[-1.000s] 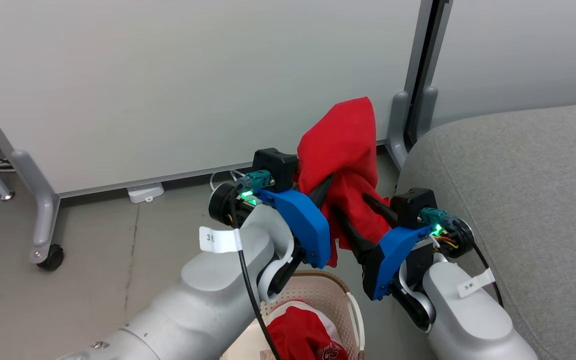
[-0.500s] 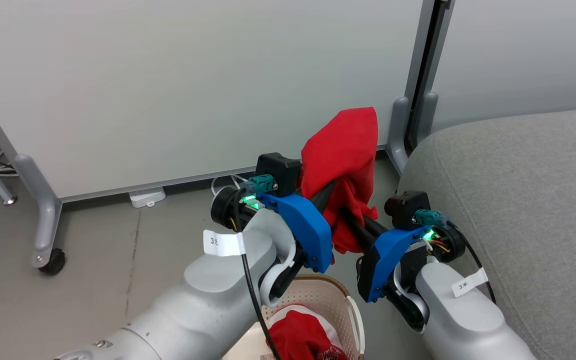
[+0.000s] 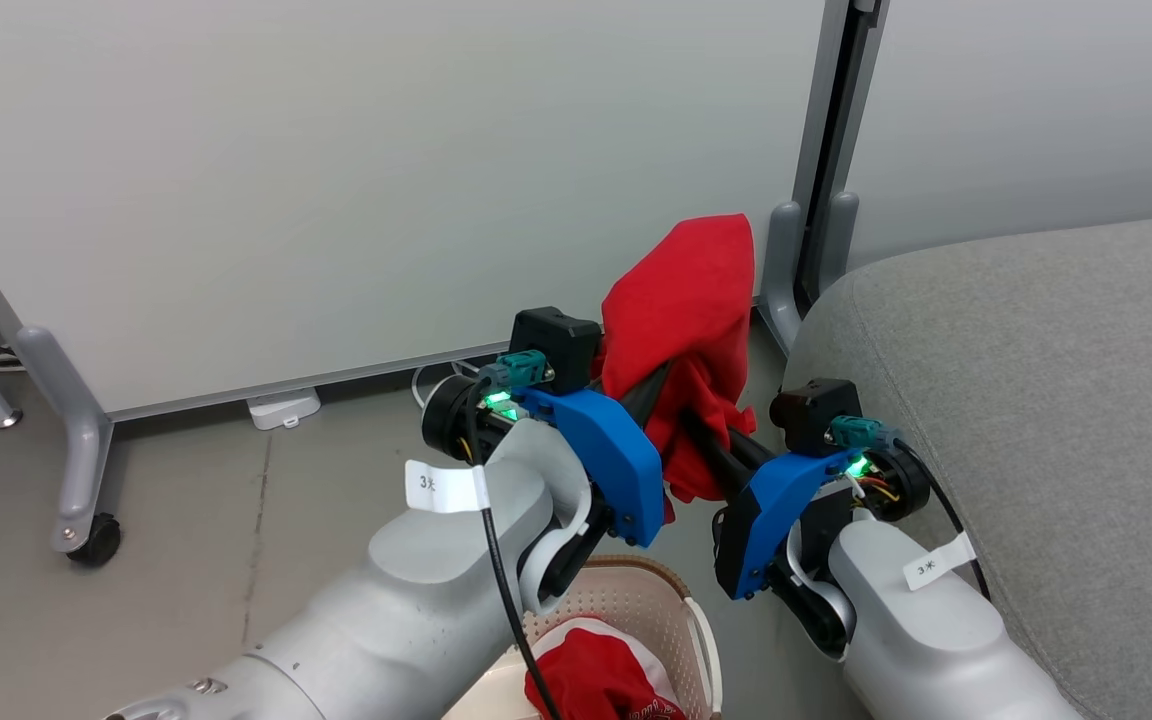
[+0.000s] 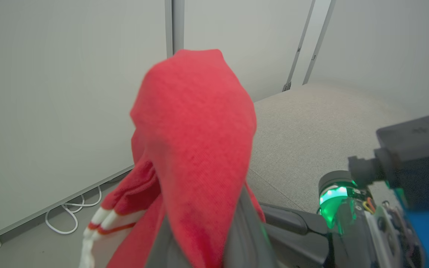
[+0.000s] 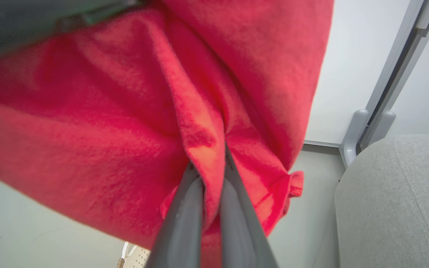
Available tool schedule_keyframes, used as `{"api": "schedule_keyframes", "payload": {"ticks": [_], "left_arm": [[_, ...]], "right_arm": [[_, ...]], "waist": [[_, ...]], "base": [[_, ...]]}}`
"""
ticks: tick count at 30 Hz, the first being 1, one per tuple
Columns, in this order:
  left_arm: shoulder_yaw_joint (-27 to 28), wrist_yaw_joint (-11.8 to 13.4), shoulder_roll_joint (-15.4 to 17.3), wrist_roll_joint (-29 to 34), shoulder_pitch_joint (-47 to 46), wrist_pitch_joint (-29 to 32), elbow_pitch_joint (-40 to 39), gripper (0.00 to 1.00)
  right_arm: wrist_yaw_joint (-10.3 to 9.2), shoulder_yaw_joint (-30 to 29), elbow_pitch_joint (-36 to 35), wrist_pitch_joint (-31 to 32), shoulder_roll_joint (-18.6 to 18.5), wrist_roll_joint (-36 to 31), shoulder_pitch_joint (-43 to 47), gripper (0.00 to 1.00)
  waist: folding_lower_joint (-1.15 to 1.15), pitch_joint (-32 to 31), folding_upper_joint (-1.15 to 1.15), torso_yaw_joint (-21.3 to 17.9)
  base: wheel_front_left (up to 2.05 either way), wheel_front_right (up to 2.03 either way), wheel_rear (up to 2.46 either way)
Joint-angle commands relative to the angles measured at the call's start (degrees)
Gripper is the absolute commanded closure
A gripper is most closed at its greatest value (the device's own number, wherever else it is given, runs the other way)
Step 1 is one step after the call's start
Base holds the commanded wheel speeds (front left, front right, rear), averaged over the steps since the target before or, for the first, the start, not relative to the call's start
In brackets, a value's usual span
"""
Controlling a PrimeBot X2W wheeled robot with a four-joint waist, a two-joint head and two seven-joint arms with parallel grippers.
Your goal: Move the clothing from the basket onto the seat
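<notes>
The left hand (image 3: 658,378) and right hand (image 5: 210,175) are each clenched on a fold of the bright red soft shirt (image 3: 686,290). They hold it bunched above the cream perforated plastic basket (image 3: 671,590), near the rounded edge of the grey upholstered sofa (image 3: 1036,380), probably so that it clears the rim for carrying across.

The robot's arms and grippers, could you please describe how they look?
The left arm and right arm have smooth silver-grey rounded shells, each with a white paper tag and a black cable. Each wrist carries a blue housing, a black camera box, a teal connector and a green light. The jaws are long, dark grey and tapered.
</notes>
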Motion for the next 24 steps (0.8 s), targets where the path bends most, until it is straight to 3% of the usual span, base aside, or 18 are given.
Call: {"api": "schedule_keyframes", "payload": {"ticks": [1, 6, 7, 8, 9, 24], "left_arm": [[-0.16, 0.06, 0.00, -0.19, -0.86, -0.49, 0.16, 1.00], [-0.41, 0.32, 0.00, -0.33, -1.00, -0.63, 0.24, 1.00], [-0.46, 0.35, -0.01, -0.46, -0.99, -0.68, 0.24, 0.95], [-0.49, 0.38, -0.01, -0.53, -0.99, -0.75, 0.27, 0.19], [-0.53, 0.53, 0.00, -0.31, -1.14, -0.99, 0.40, 0.00], [-1.10, 0.32, 0.00, -0.04, -1.20, -1.86, 0.91, 0.00]], "right_arm": [[0.03, 0.21, 0.37, -0.30, -0.19, 0.09, -0.86, 1.00], [0.03, 0.87, 1.28, -0.71, -0.19, 0.58, -1.37, 1.00], [0.03, 1.02, 1.42, -0.83, -0.19, 0.70, -1.46, 1.00], [0.03, 1.14, 1.55, -0.94, -0.19, 0.85, -1.56, 1.00], [0.03, 1.24, 1.68, -1.07, -0.19, 1.02, -1.59, 1.00], [0.03, 2.22, 3.33, -2.26, -0.19, 2.29, -2.72, 1.00]], "waist": [[0.00, 0.00, 0.00, -0.03], [0.00, 0.06, 0.00, -0.05], [0.00, 0.08, 0.00, -0.04], [0.00, 0.08, 0.00, -0.04], [0.00, 0.09, 0.00, -0.02], [0.00, 0.16, 0.00, 0.27]], "base": [[0.00, 0.00, 0.00], [0.00, 0.00, 0.00], [0.00, 0.00, 0.00], [0.00, 0.00, 0.00], [0.00, 0.00, 0.00], [0.00, 0.00, 0.00]]}}
